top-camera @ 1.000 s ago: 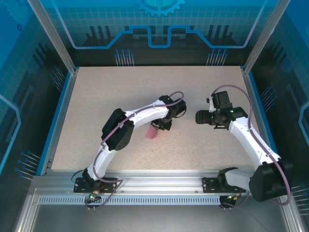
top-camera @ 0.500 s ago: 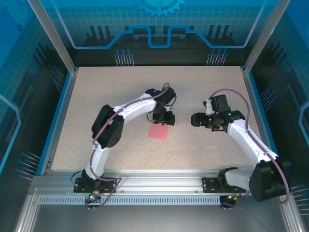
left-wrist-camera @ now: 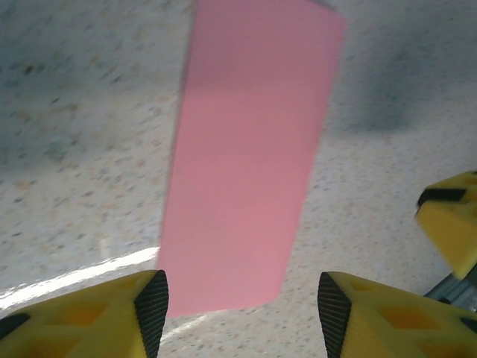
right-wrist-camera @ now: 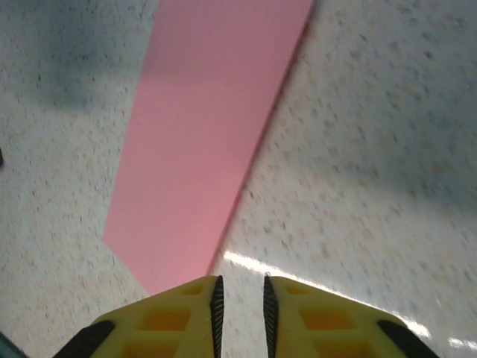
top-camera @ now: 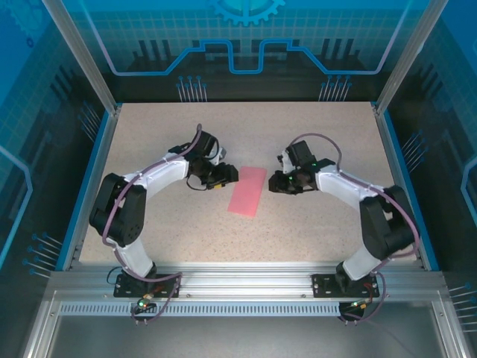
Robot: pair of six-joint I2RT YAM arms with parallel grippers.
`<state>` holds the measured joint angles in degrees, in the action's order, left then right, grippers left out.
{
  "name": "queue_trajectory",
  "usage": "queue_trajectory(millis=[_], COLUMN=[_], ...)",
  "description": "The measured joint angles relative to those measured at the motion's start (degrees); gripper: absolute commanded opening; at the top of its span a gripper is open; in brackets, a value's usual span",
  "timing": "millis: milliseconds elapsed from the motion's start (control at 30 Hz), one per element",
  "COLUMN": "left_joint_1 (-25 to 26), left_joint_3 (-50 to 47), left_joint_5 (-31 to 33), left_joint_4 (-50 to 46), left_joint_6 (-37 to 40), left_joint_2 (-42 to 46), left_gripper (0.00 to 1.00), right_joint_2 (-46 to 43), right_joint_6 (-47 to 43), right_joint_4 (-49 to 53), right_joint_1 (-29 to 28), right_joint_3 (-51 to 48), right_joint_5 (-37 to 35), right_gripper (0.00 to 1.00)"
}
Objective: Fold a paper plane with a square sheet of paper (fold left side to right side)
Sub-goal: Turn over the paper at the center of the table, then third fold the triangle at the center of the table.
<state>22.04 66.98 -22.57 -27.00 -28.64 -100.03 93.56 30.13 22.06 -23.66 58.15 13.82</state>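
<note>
Moving on both sides of a pink paper

Starting with the left gripper (top-camera: 229, 176): its two yellow fingers (left-wrist-camera: 112, 313) are spread wide apart and hold nothing. From its own camera, the sheet of paper (left-wrist-camera: 250, 149) lies on the table just ahead, running off toward 12 o'clock. The near edge of the paper comes right up to the finger at 7 o'clock. I cannot tell if they touch.

The right gripper (top-camera: 273, 183) has its fingers (right-wrist-camera: 186, 313) pulled almost together, with only a thin slit between them. Nothing is in that slit but table. From its camera the paper sits just ahead toward 11 o'clock. Its near corner ends beside the finger at 7 o'clock.

From above, the paper is a long, thin pink shape lying flat near the middle of the speckled table (top-camera: 149, 142). Its long sides run from 1 o'clock to 7 o'clock. The left gripper is just beside it at 10 o'clock. The right gripper is just beside it at 3 o'clock.
</note>
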Motion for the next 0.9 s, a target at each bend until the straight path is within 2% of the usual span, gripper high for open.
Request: queue_trajectory(millis=[100,367,667,900], left_joint_1=[-0.7,-0.7,-0.7,-0.7], left_joint_3=[-2.7,-4.2,-4.2,-3.9], left_joint_5=[-1.1,-3.6,-5.4,-7.1], left_joint_4=[1.4,5.5,6.4,6.5], left_joint_6=[-0.4,-2.0,-2.8,-3.0], left_joint_2=[0.0,-0.8,-4.5,-5.9], left_gripper=[0.59,0.59,0.58,0.57], right_joint_2=[5.8,17.1,23.5,23.9], right_joint_6=[0.7,-0.3,-2.7,-5.2], right_joint_4=[-0.8,-1.0,1.1,1.5], right_joint_1=[-0.4,-1.3,-1.4,-1.4], right_joint_3=[4.7,15.4,19.2,20.2], right_joint_5=[-0.1,-2.6,-5.5,-5.9], right_gripper=[0.12,0.08,0.08,0.08])
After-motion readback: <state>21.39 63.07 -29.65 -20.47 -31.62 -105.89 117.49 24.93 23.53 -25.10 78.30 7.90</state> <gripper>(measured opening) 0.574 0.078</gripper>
